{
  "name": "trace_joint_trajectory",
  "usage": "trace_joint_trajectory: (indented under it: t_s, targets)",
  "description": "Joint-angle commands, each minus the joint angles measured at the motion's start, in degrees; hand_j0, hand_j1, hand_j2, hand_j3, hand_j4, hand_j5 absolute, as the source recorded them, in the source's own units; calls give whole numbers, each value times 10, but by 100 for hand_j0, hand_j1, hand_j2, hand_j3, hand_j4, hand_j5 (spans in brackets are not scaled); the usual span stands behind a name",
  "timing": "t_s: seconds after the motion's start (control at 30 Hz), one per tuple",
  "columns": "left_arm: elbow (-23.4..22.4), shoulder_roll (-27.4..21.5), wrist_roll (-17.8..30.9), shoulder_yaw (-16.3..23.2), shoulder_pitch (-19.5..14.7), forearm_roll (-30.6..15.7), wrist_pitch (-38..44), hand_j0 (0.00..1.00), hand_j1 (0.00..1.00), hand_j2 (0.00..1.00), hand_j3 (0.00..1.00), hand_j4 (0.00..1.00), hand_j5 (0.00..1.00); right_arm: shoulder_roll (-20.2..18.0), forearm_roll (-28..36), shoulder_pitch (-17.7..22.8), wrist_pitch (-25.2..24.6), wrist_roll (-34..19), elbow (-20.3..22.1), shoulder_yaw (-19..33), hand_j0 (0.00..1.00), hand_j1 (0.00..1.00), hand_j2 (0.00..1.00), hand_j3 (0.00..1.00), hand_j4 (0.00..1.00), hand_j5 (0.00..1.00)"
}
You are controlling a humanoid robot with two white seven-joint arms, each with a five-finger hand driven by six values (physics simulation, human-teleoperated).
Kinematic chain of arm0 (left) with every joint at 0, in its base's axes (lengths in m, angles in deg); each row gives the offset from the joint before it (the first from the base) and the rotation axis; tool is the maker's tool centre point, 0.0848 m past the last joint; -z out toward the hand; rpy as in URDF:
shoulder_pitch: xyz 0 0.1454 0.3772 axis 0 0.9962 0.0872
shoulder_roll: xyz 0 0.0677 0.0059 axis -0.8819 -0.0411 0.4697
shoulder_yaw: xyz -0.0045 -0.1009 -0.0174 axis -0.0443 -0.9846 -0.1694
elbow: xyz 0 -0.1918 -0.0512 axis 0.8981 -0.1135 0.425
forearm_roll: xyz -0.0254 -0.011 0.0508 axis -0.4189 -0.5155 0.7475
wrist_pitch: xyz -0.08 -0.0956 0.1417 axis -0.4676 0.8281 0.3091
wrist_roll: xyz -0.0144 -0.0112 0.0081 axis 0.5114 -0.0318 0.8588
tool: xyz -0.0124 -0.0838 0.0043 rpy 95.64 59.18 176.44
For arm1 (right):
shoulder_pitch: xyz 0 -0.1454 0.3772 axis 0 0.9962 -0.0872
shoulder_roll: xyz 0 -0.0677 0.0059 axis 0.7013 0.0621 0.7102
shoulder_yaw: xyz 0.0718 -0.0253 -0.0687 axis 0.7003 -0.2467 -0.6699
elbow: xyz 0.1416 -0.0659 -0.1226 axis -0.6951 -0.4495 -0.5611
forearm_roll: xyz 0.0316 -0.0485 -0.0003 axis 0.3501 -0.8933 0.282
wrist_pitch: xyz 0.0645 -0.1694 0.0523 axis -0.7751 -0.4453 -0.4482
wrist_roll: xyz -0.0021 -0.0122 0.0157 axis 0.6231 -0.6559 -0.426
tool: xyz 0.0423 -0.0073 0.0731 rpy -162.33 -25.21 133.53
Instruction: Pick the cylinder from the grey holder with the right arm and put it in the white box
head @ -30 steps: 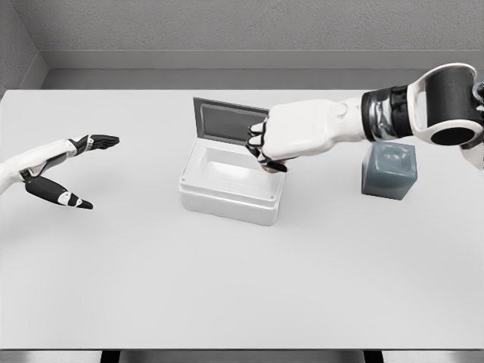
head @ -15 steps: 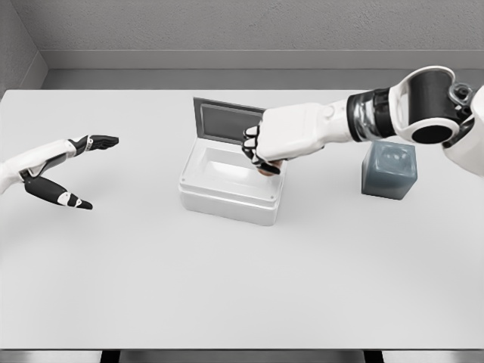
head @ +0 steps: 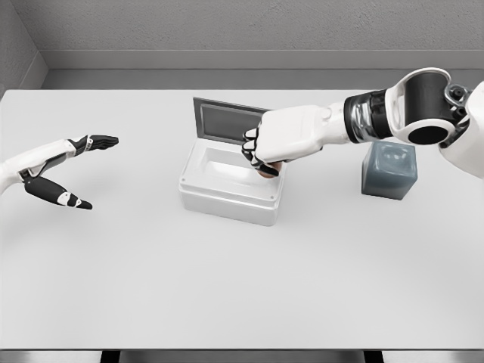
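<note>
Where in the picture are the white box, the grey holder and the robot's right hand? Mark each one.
white box [head: 227,203]: head view, on its front wall.
grey holder [head: 389,172]: head view, on its front face.
right hand [head: 266,150]: head view, on the curled fingers over the box's right rim.

- table [head: 227,287]: smooth matt light-grey top, no grain, no glare
- white box [head: 227,198]: looks like moulded plastic, satin, soft sheen on rounded rim
- box lid [head: 227,121]: darker grey flat panel, matt, paler frame
- grey holder [head: 389,171]: blue-grey, slightly translucent look, rubbery or frosted plastic, faint gloss
- right hand [head: 274,144]: glossy white hard shell, black matt finger joints
- left hand [head: 57,170]: same white shell, black segments
- back wall [head: 227,23]: rough grey, concrete-like texture
</note>
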Motion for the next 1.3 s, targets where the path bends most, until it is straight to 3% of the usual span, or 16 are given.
trace_joint_trajectory:
  t_s: [0.0,0.47,0.5,0.53,0.8,0.93,0.97,1.1,1.17,1.27]
  targets:
    - [0,-1,0,-1,0,-5,1,100,100,100,100,100,100,3,2,0,-2,0,-3,0,23,23,23,23,23,23]
    - [0,-1,0,-1,0,-5,1,100,100,100,100,100,100,14,-1,-1,-1,0,-18,-1,27,27,27,27,27,27]
    - [0,-1,0,-1,0,-5,1,100,100,100,100,100,100,14,-2,-1,-2,0,-18,-1,44,44,44,44,44,44]
    - [0,-1,0,-1,0,-5,1,100,100,100,100,100,100,13,-5,-1,-16,0,-16,0,100,100,100,100,100,100]
    - [0,-1,0,-1,0,-4,1,100,100,100,100,100,100,14,-9,-5,-23,0,2,6,100,100,100,100,100,100]
    - [0,-1,0,-1,0,-5,1,100,100,100,100,100,100,-12,-6,-7,-14,0,44,84,100,100,100,100,100,100]
    - [0,-1,0,-1,0,-5,1,100,100,100,100,100,100,-32,-5,-4,11,0,49,94,100,100,100,100,100,100]
    - [2,1,0,-1,-9,-15,7,100,100,100,100,100,100,-116,-3,43,11,0,49,117,100,100,100,100,100,100]
    - [5,18,0,-1,-50,-50,18,100,100,100,100,100,100,-171,-3,85,11,0,49,182,100,100,100,100,100,100]
    - [-4,92,0,-1,-122,-49,116,100,100,100,100,100,100,-244,-2,163,11,0,47,297,100,100,100,100,100,100]
